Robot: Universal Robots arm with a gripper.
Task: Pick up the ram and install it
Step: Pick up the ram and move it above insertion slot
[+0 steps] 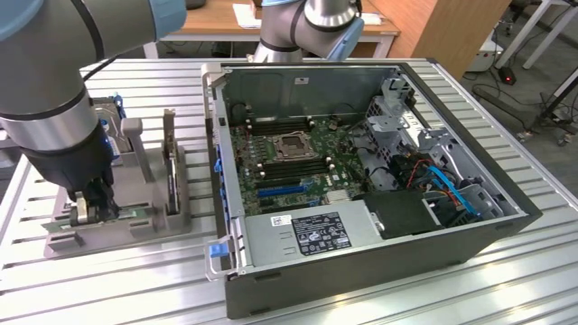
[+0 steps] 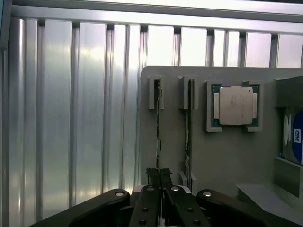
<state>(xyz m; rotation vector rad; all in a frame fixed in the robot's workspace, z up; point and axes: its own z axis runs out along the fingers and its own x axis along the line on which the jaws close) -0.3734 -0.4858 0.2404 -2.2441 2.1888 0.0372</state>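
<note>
At the grey holder (image 2: pixel 222 156) on the ribbed table (image 1: pixel 135 271), the gripper (image 2: pixel 159 173) is pinched together on the ram (image 2: pixel 157 127). The ram stands edge-on above its slot, its near end hidden by the fingers. A second stick (image 2: pixel 189 123) and a processor (image 2: pixel 235 105) sit alongside, and a blue-labelled drive (image 2: pixel 296 137) is cut off.

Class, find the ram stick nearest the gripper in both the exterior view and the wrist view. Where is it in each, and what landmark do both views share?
Exterior view: the ram stick lies along the near side of the grey holder, at the exterior view's left, beneath the gripper.
Wrist view: the ram stick is seen edge-on above the slot closest to the holder's outer edge, running out from the gripper.
Shared landmark: the grey holder.
</note>
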